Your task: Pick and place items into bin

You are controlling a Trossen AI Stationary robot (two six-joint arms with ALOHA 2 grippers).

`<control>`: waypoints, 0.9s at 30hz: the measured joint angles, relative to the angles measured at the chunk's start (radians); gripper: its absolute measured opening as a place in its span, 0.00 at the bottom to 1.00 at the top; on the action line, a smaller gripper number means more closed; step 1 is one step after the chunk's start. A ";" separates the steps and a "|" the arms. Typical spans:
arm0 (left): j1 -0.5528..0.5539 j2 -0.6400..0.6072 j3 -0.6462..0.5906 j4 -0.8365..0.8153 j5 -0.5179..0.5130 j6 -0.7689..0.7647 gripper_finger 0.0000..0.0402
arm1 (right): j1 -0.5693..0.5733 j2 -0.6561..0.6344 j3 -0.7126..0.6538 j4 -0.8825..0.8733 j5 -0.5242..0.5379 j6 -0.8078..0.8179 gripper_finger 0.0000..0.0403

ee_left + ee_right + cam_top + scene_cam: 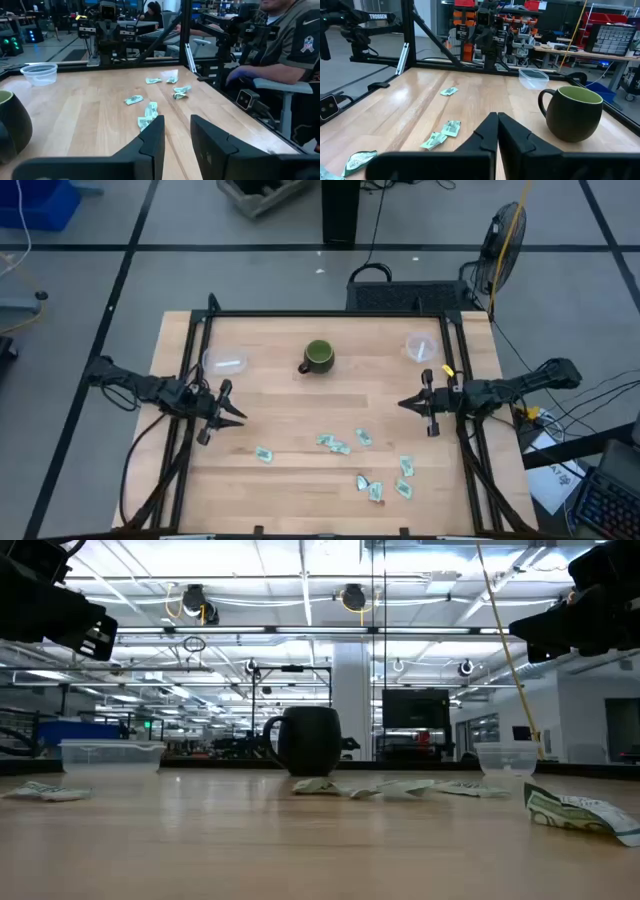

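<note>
Several small crinkled pale green and white packets (333,443) lie flat and scattered on the wooden table's near half, between the two arms and toward the right; they also show in the left wrist view (148,116) and the right wrist view (442,135). My left gripper (235,410) hovers open over the table's left side, pointing right, with its fingers apart (177,125). My right gripper (402,404) hovers shut over the right side, pointing left, with its fingertips together (497,116). Neither gripper touches anything.
A dark green mug (318,357) stands at the far middle. A clear rectangular container (225,362) sits at far left and a clear round bowl (424,346) at far right. A black frame (330,313) rims the table. A seated person (285,45) is beyond the right edge.
</note>
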 joint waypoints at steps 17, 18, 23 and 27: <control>0.000 0.000 0.000 0.000 0.000 0.000 0.24 | 0.000 0.000 0.000 0.000 0.000 0.000 0.01; 0.000 0.000 0.000 0.000 0.000 0.000 0.24 | 0.000 0.000 0.000 0.000 0.000 0.000 0.01; 0.000 0.000 0.000 0.000 0.000 0.000 0.24 | 0.000 0.000 0.000 0.000 0.000 0.000 0.01; 0.000 0.000 0.000 0.000 0.000 0.000 0.24 | 0.000 0.000 0.000 0.000 0.000 0.000 0.01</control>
